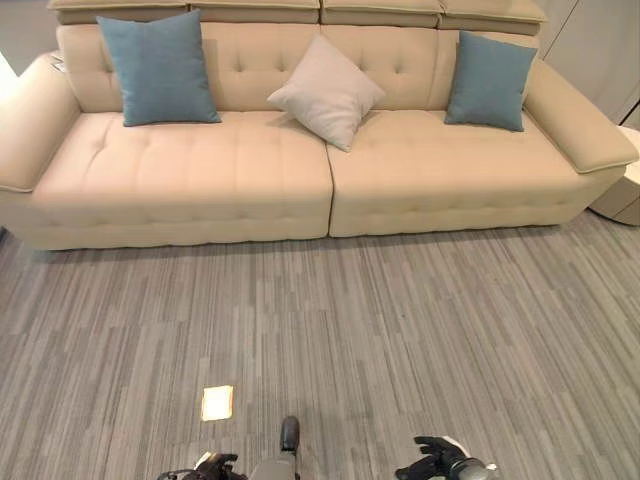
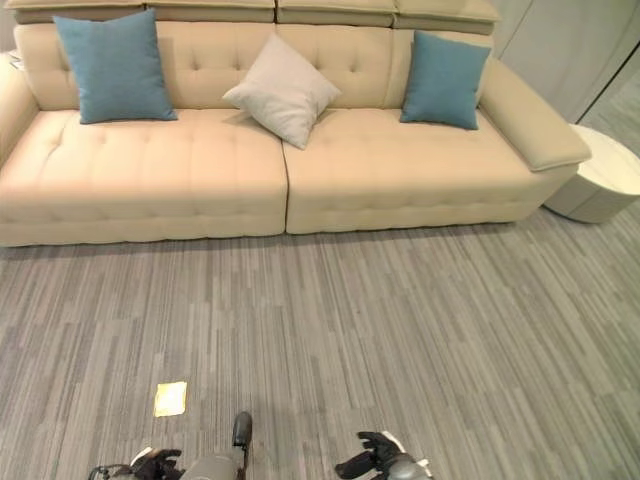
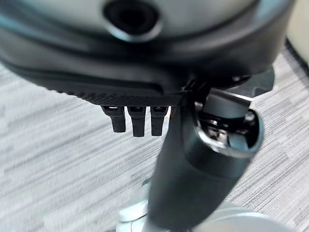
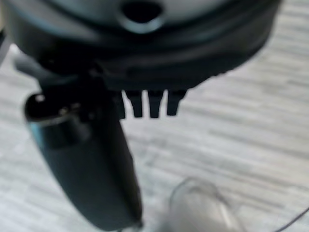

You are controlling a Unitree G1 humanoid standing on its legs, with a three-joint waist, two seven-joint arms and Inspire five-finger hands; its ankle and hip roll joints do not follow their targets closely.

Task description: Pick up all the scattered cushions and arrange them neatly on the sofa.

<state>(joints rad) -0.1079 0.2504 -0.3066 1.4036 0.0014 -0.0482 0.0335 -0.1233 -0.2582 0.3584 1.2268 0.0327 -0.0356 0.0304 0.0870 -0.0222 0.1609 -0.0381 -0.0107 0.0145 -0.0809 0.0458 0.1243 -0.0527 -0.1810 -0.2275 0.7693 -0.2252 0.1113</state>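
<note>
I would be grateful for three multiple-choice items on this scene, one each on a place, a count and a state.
1. Where does the grey cushion lean?
A. at the middle of the sofa
B. on the floor
C. on the sofa's left armrest

2. How many blue cushions are on the sofa?
A. one
B. two
C. four

3. How are the right hand's fingers?
A. curled round a cushion
B. straight, holding nothing
C. pinching the yellow paper

Answers: 1 A, it rests against the backrest by the seat seam; 2 B, one at each end; 3 B, only floor lies past them.
</note>
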